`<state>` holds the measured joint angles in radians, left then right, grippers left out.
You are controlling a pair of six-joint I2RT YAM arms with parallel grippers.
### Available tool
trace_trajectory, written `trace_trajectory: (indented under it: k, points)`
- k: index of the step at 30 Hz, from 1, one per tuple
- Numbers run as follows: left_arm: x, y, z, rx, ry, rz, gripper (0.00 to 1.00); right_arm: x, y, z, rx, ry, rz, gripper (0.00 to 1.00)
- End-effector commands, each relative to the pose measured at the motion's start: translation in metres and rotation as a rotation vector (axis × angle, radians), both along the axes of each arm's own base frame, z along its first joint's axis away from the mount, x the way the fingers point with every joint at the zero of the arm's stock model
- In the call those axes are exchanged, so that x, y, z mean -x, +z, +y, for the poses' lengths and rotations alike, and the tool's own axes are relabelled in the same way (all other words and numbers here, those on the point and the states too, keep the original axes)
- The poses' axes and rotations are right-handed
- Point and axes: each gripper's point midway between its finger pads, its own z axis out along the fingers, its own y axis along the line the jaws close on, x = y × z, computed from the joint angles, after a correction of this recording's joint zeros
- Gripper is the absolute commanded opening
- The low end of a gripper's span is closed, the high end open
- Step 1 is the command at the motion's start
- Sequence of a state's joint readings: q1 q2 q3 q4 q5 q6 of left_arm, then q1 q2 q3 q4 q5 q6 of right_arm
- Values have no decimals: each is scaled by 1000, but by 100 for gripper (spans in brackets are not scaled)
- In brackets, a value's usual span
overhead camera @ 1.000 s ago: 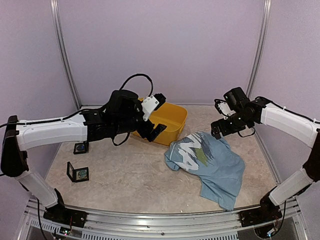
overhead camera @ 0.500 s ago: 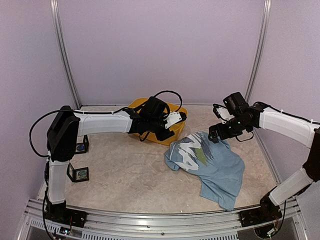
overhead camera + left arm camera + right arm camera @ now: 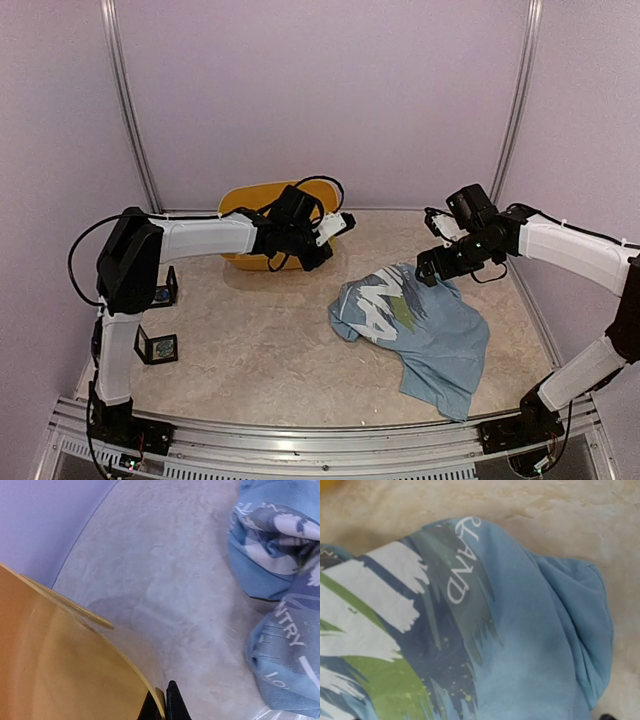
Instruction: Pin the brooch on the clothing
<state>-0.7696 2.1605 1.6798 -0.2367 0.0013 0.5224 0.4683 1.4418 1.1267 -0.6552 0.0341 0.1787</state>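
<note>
**Tool state.** The left tool (image 3: 161,707) is narrow, its fingertips set either side of the rim of the yellow bin (image 3: 245,195) at the far side of the worktop (image 3: 270,340). The right tool is wide open: the top view shows its fingers spread apart.

**Position of the clothing.** The clothing (image 3: 430,330) lies crumpled on the right half of the worktop. Its long axis runs diagonally, from the printed chest at the far left end to the plain blue fabric at the near right end. The right tool hovers just above the far edge of the clothing, beside the print. From the left tool, the clothing lies to the right and nearer the bases, well apart.

**Arm selection.** Treat the right arm as the nearer one for the clothing. Two small black boxes (image 3: 158,347) sit at the left edge, near the left arm; whether they hold the brooch is too small to tell.
</note>
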Motion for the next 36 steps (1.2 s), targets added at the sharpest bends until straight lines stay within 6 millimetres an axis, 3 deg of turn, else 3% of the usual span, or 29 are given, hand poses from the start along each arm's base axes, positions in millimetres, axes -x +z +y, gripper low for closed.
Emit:
trace_trajectory:
  k: [1,3,6,11,14,18,27,29,30,33,35,36]
  points:
    - [-96,74,59,184,311,-127,0,-1,16,5,-40,10,-32,100]
    - [-140,93,113,205,536,-176,0,2,16,4,-45,3,-31,99]
    - [-173,102,187,195,819,-186,0,5,17,4,-61,-1,-34,100]
    - [-187,91,274,226,1065,-89,0,5,14,4,-66,-6,-30,100]
    - [-192,80,336,244,1235,-34,0,4,12,8,-77,3,-10,99]
    - [-198,51,399,276,1382,45,0,5,9,14,-100,16,11,100]
    - [-211,44,447,328,1472,20,0,3,10,17,-105,14,25,100]
    - [-214,47,458,363,1500,4,4,3,10,18,-103,14,31,100]
    - [-216,50,461,380,1504,-10,13,3,11,18,-101,14,31,100]
    - [-223,78,461,434,1468,-77,61,-1,12,13,-73,-3,23,100]
    - [-226,110,457,460,1430,-154,76,-3,14,9,-49,-17,19,100]
    - [-224,139,456,475,1419,-221,84,-4,15,5,-30,-26,15,100]
